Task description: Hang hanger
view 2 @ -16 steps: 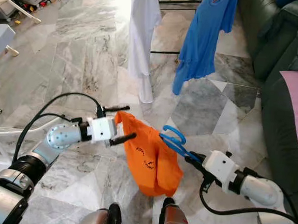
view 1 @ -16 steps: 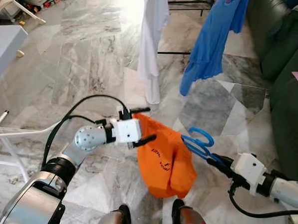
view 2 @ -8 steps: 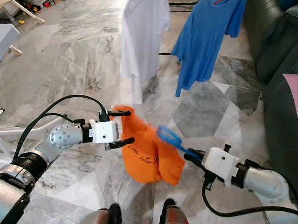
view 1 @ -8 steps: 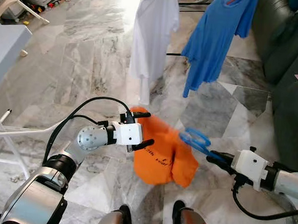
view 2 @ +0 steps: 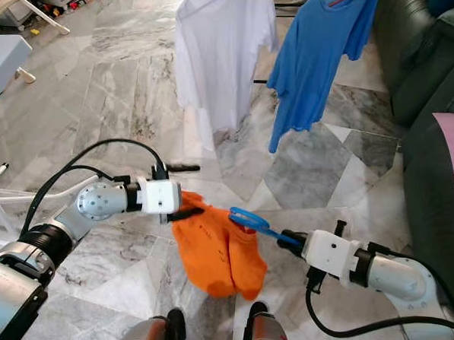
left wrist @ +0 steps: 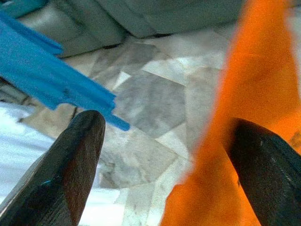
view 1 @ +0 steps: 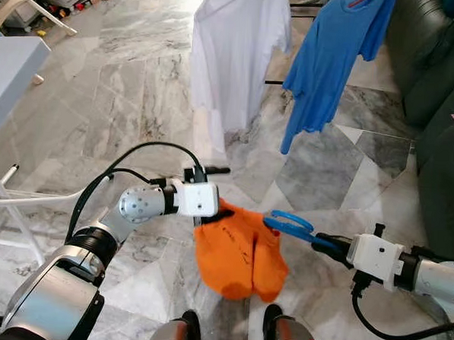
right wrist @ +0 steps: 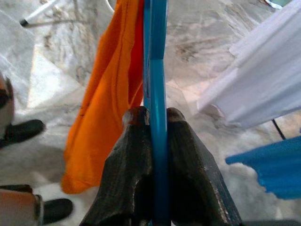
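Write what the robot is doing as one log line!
right gripper: shut on blue hanger | left gripper: open beside orange shirt | hanger: not hung

My right gripper (right wrist: 154,123) clamps smooth blue plastic hanger (right wrist: 155,70); soft matt orange cloth shirt (view 1: 238,250); glossy grey marble floor (view 1: 132,89).

Pretty bright daylight here, coming in from the far end of the room and blowing out the marble floor (view 1: 140,82) near the top with glare. Head views are sharp, shadows soft. The left wrist view is soft and out of focus up close, and the orange cloth (left wrist: 249,117) is a blur.
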Robot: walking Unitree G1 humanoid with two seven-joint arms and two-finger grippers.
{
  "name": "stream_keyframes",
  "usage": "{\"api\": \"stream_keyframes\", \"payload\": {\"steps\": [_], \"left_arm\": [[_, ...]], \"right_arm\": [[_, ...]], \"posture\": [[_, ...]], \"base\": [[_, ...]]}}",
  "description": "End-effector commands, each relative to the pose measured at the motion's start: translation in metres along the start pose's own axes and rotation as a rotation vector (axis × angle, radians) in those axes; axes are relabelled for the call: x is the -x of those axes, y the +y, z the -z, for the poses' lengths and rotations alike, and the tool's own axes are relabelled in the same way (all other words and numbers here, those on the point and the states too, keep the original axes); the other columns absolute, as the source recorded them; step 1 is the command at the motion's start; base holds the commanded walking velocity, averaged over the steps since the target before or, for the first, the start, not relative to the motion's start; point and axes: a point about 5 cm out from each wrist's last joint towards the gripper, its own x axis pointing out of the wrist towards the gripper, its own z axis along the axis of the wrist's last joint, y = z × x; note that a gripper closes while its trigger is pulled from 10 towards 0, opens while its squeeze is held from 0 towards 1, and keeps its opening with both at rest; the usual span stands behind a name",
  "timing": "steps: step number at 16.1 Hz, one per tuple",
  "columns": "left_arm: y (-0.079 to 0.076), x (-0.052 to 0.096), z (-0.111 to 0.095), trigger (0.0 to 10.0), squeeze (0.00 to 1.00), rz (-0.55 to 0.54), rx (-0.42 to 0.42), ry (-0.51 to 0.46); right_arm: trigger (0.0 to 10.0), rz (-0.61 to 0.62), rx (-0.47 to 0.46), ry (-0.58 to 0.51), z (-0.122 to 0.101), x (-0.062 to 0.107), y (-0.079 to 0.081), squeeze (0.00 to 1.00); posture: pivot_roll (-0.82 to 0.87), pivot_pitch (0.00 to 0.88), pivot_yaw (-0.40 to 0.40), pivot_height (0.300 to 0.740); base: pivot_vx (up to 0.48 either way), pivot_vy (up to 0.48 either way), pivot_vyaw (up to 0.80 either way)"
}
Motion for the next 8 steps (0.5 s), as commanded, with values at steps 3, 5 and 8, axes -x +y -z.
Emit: {"api": "stream_keyframes", "payload": {"steps": [3,5,8], "left_arm": [[-0.004,0.006,0.006,10.0,0.00,0.030,-0.004,0.028],[0.005,0.007,0.004,10.0,0.00,-0.030,-0.019,0.018],[0.005,0.009,0.005,10.0,0.00,-0.019,-0.025,0.022]], "right_arm": [[10.0,0.069,0.022,0.015,0.004,-0.001,-0.003,0.00],[10.0,0.140,0.004,0.051,0.011,-0.002,-0.004,0.00],[10.0,0.191,0.012,0.061,0.014,-0.003,-0.009,0.00]], "posture": [[-0.16,0.277,0.127,0.740],[-0.15,0.280,0.130,0.740],[-0.15,0.282,0.135,0.740]], "base": [[0.000,0.000,0.00],[0.000,0.000,0.00],[0.000,0.000,0.00]]}}
